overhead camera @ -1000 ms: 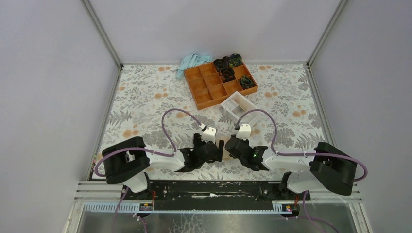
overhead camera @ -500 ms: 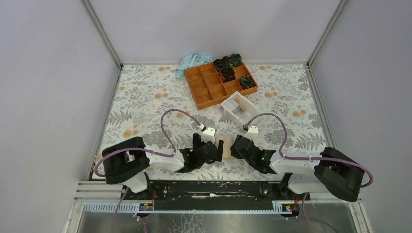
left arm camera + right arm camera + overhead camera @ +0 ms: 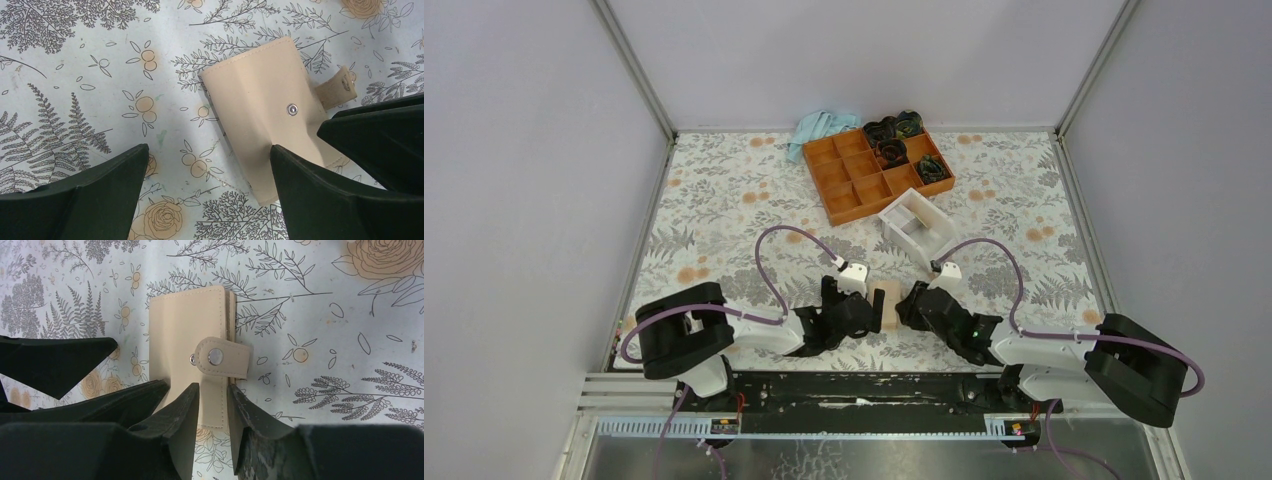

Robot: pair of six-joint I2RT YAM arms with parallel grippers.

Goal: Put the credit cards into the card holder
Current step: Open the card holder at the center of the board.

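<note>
1. The card holder (image 3: 185, 325) lies folded on the floral table (image 3: 350, 315), right between my two grippers, its tab (image 3: 222, 357) loose beside the stud (image 3: 192, 358).
2. My right gripper (image 3: 213, 400) is pinched narrow, holding nothing, its fingers over the card holder's right edge just below the tab.
3. My left gripper (image 3: 208, 147) is spread wide and holds nothing, with one finger (image 3: 320, 200) over the card holder's corner and the other over bare table.

Worktop (image 3: 724, 200): pale floral-print sheet. Far side: orange plastic compartment tray (image 3: 839, 186), with a crumpled light blue cloth (image 3: 819, 127) at its far-left corner. White open-topped box (image 3: 916, 225) just beside the tray's near edge. Tan leather-like card holder (image 3: 889, 305) lies flat near the front edge.
</note>
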